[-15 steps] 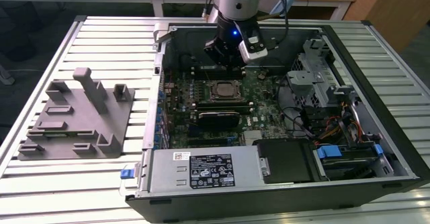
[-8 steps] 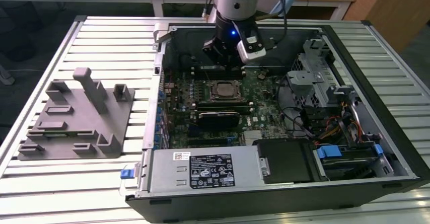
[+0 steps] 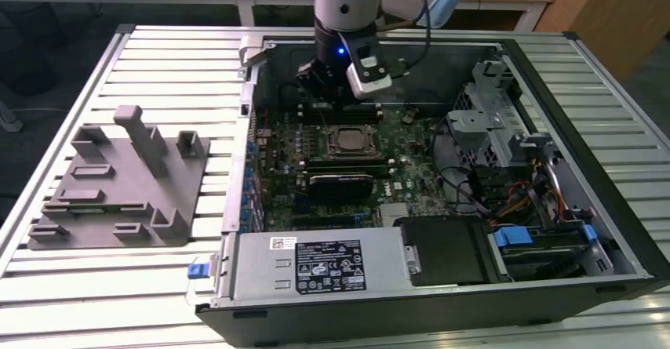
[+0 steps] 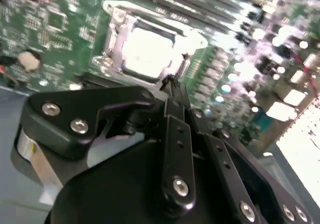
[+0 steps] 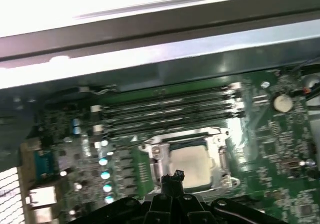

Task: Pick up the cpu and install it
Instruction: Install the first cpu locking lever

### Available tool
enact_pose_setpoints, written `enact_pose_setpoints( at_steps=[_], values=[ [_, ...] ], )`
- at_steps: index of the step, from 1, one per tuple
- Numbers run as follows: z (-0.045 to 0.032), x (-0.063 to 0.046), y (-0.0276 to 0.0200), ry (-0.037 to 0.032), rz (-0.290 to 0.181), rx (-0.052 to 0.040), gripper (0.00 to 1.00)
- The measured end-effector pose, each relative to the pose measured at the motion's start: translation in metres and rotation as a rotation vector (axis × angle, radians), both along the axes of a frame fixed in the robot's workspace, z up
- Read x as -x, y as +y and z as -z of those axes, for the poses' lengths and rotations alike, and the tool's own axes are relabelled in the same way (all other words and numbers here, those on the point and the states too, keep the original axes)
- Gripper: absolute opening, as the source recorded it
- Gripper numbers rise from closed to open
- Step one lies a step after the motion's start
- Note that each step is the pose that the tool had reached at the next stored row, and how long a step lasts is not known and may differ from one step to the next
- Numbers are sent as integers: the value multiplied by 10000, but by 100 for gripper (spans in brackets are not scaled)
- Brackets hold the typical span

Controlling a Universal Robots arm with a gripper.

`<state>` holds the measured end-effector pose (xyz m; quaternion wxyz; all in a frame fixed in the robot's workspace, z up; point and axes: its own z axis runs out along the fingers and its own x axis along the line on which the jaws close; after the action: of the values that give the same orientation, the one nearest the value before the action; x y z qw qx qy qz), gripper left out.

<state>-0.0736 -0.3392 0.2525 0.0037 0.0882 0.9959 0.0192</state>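
In the exterior view, a big open computer case (image 3: 419,314) lies on the surface (image 3: 105,286) and fills most of the exterior view's right side. A grey plastic stand (image 3: 115,184) sits near the surface's edge on the exterior view's left, and no chip shows on it. The cpu (image 3: 347,139) lies flat in the square socket frame (image 3: 347,123), near the middle of the green board (image 3: 419,169) inside the case. So the picking up and putting in look done. I cannot tell if the frame is locked down over it. The arm comes straight down from above. The gripper (image 3: 317,98) hangs over the board between the socket and the far wall of the case, a bit above the cpu and not touching it.

In the second wrist view, the cpu (image 4: 147,51) shines bright in its frame. The gripper (image 4: 170,83) has its two fingers pressed together, with nothing between them.

In the first wrist view, the gripper (image 5: 173,176) tip points at the near side of the cpu (image 5: 189,160). Long memory slots (image 5: 170,111) lie just past the socket.
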Motion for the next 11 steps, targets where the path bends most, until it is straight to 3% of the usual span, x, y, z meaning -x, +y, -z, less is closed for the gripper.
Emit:
enact_pose_setpoints(
  at_steps=[2,11],
  values=[
    [0,104,-1,-8,1,0,11],
    [1,381,-1,-14,0,-5,11]
  ],
)
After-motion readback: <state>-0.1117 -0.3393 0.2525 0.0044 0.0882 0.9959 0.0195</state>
